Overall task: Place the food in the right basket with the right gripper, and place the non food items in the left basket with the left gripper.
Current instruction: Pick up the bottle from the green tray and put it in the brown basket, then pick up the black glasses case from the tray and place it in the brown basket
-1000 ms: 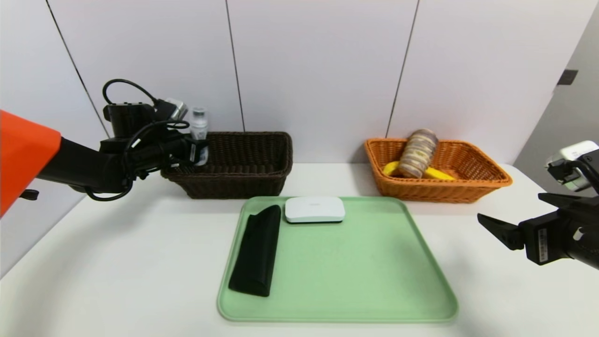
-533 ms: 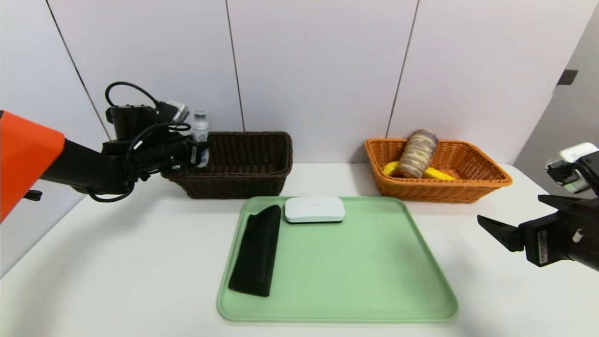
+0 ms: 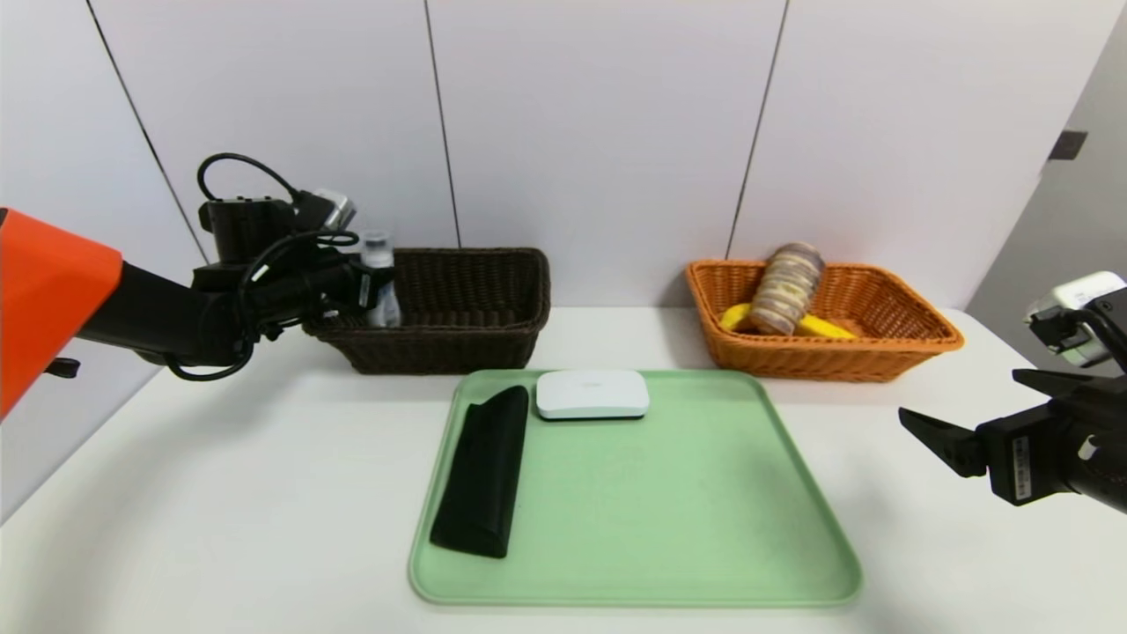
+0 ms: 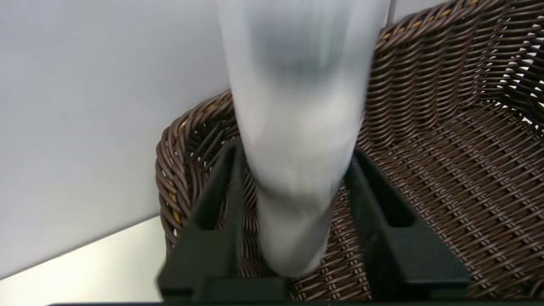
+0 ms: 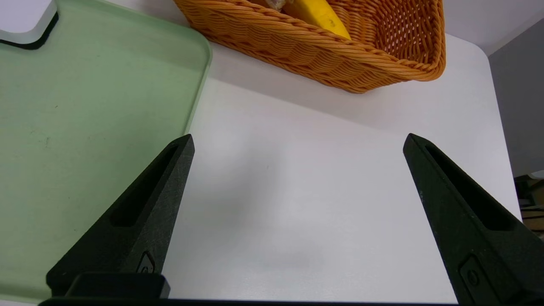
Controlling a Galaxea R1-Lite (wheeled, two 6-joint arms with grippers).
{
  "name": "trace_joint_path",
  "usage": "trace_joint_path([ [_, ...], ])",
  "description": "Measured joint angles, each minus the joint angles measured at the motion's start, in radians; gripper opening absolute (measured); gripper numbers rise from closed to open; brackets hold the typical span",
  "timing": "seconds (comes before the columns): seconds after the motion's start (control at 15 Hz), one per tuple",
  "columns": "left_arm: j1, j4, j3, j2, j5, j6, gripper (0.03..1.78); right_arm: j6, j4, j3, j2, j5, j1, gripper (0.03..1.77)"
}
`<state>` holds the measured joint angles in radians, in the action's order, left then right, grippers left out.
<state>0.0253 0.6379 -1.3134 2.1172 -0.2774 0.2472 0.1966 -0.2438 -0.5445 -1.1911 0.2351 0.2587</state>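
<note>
Currently, the left gripper (image 4: 297, 146) is positioned at the left end of the left basket (image 3: 440, 354), with its fingers open and standing on either side of the bottle (image 3: 379, 255). The bottle is blurred in the left wrist view; whether either of the fingers touches it cannot be determined. In the head view it is near upright, slightly tilted, its lower part within the basket's outline and its top above the rim.

The right gripper (image 5: 300, 135) is over the surface (image 5: 297, 212), in front of the right basket (image 3: 836, 359) and to the right of the tray (image 3: 687, 493). Its fingers are wide open and hold nothing.

The right basket contains the banana (image 3: 823, 328) and the bread (image 3: 788, 289). The bread leans across the banana, its upper end projecting above the back rim.

Two non-food items are on the green tray: the black pouch (image 3: 482, 475), lying lengthwise along the left side, and the white device (image 3: 592, 394), flat near the back edge. The pouch and device lie close together at their nearest ends. Both baskets stand on the surface behind the tray, well apart.
</note>
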Motion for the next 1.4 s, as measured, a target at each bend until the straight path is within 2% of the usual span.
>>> trace_joint_path([
  [0.27, 0.0, 0.001, -0.004, 0.004, 0.0, 0.001, 1.18, 0.0, 0.0, 0.0, 0.0, 0.0, 0.0, 1.7],
  [0.6, -0.002, -0.011, -0.043, -0.016, -0.001, 0.007, 1.43, 0.0, 0.0, 0.001, 0.0, 0.0, 0.005, 1.7],
  [0.87, -0.054, -0.058, -0.11, -0.069, -0.01, 0.177, 1.54, 0.0, 0.0, 0.004, 0.001, 0.0, 0.01, 1.7],
  [0.93, -0.06, -0.067, -0.119, -0.09, -0.012, 0.189, 1.56, 0.001, 0.0, 0.008, 0.001, 0.0, 0.01, 1.7],
  [1.13, -0.064, -0.104, -0.128, -0.172, -0.014, 0.156, 1.61, 0.001, -0.028, 0.022, 0.004, 0.0, 0.011, 1.7],
  [1.4, -0.032, -0.19, -0.129, -0.284, -0.017, 0.052, 1.64, 0.001, -0.043, 0.036, 0.005, 0.0, 0.012, 1.7],
])
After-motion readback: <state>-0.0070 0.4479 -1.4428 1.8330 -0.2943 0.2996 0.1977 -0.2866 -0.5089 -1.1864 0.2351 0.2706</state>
